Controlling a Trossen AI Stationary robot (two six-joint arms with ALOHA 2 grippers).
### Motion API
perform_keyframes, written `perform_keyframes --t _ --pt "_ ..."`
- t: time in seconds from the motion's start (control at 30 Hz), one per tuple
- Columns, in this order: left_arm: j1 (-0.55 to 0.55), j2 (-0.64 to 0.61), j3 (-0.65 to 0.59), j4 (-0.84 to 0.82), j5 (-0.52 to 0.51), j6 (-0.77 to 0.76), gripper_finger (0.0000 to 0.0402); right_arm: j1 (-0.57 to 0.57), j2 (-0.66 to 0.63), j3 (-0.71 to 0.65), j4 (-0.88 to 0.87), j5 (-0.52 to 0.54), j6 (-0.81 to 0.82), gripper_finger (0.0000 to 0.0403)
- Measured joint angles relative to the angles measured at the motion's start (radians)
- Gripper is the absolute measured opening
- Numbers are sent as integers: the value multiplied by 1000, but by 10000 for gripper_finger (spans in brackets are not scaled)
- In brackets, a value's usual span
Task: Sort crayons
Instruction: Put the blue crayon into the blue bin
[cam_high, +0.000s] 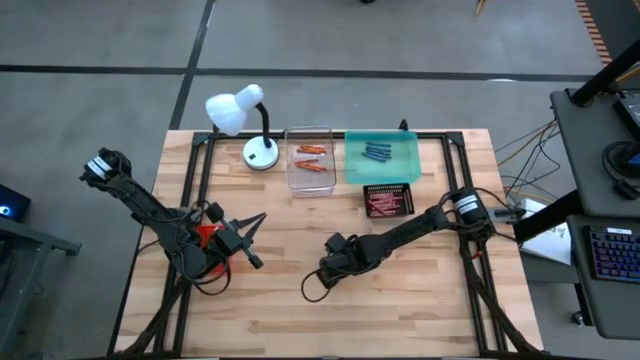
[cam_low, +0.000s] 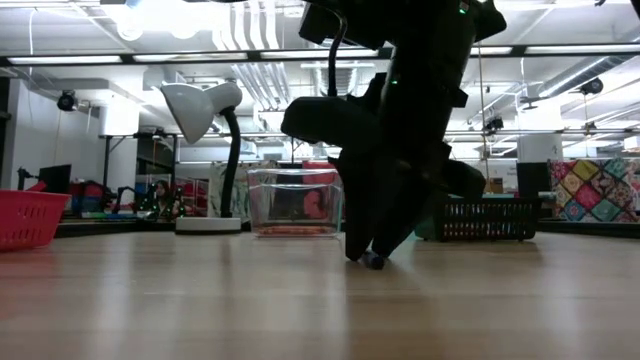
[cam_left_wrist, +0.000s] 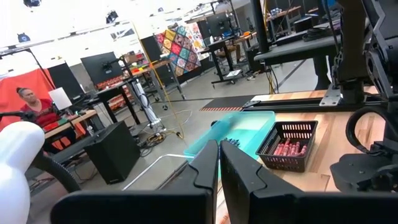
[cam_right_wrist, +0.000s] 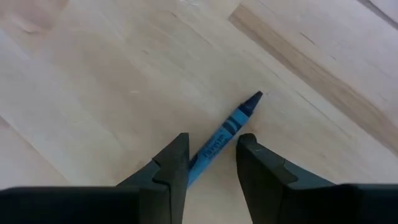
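Note:
One blue crayon (cam_right_wrist: 219, 140) lies flat on the bare wooden table near its middle. My right gripper (cam_right_wrist: 212, 163) points steeply down over it, open, with one finger on each side of the crayon's rear half. The crayon's tip (cam_right_wrist: 252, 102) sticks out beyond the fingers. In the low view the fingertips (cam_low: 370, 258) are down at the tabletop. In the high view the right gripper (cam_high: 324, 274) hides the crayon. My left gripper (cam_high: 258, 218) waits shut and level above the table's left part.
At the far side stand a clear tray (cam_high: 310, 172) with orange crayons, a teal tray (cam_high: 404, 160) with blue ones and a black basket (cam_high: 390, 189) with red ones. A white lamp (cam_high: 240, 112) stands far left. A red basket (cam_high: 207, 236) sits under the left arm.

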Motion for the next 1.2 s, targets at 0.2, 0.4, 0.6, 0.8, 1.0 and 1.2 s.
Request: perform_keyframes --t 0.2,0.4,0.6,0.8,1.0,1.2 --pt "0 0 0 0 0 -28 0 -1 -1 -9 -2 1 -46 46" --pt "0 0 0 0 10 -67 0 -3 -2 8 -21 -22 -155 15" --pt "-1 0 0 -1 161 -156 0 -3 -7 62 -50 -32 -270 13" --pt "-16 0 -1 -5 226 -203 0 -3 -47 135 -173 -20 -474 13" --pt "-45 0 -1 -7 229 -257 0 -43 -124 214 -333 36 -683 13" --pt "-58 0 -1 -8 229 -312 0 -167 -211 219 -411 60 -1055 13"
